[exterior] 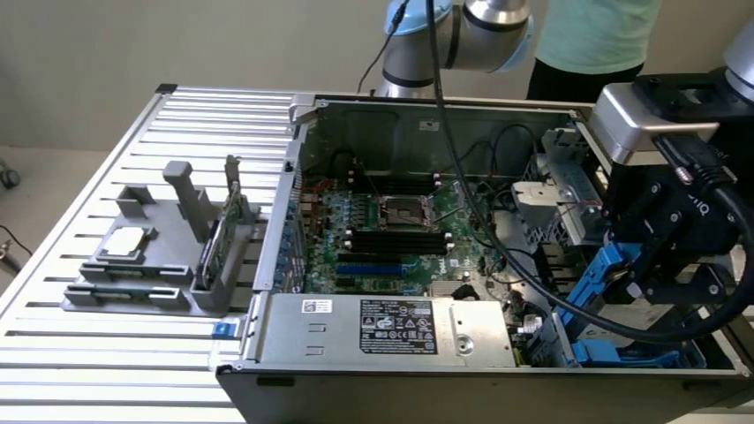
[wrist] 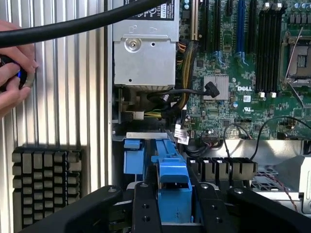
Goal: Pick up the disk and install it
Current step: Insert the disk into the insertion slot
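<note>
The disk (wrist: 173,187) is seen edge-on in the wrist view, its bright blue bracket standing between my two black fingers (wrist: 145,204). My gripper (wrist: 175,196) is shut on it from both sides. In the exterior view my gripper (exterior: 663,281) hangs low over the open computer case's corner at the exterior view's right. The disk's blue bracket (exterior: 609,265) shows beside and below it, down in the drive bay (exterior: 566,340). Most of the disk's metal body is hidden behind the gripper.
The open case (exterior: 295,177) holds the motherboard (exterior: 389,221) and a silver power supply (exterior: 389,327). A grey fixture (exterior: 141,265) with a chip and a green card stands at the exterior view's left. A hand (wrist: 14,73) rests on the slatted table near a black keyboard (wrist: 46,177). A thick cable (exterior: 518,265) crosses the case.
</note>
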Controlling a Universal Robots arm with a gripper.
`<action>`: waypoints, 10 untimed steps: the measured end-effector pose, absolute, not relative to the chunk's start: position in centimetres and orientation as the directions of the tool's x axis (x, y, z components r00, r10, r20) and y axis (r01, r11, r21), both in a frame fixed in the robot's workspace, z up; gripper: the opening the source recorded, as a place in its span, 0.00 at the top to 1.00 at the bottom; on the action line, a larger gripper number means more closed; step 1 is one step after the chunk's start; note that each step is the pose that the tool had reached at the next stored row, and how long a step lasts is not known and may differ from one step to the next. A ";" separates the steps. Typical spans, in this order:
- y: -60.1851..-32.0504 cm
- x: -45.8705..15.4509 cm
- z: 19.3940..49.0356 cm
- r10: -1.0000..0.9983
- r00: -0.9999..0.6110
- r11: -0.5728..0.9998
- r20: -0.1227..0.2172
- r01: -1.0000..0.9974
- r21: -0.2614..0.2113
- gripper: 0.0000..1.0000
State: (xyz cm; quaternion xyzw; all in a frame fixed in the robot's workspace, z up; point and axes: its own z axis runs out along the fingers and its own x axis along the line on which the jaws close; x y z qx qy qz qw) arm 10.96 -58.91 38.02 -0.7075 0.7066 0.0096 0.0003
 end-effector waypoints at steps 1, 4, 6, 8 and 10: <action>-58.9 11.0 37.8 -1.000 0.001 -0.001 -0.014 -1.000 0.013 0.67; -58.9 11.0 37.3 -1.000 0.001 -0.001 -0.015 -1.000 0.013 0.67; -58.9 11.0 37.0 -1.000 0.001 -0.002 -0.016 -1.000 0.013 0.67; -58.9 11.0 36.6 -1.000 0.001 -0.002 -0.017 -1.000 0.013 0.67; -58.9 11.0 36.4 -1.000 0.001 -0.002 -0.017 -1.000 0.013 0.67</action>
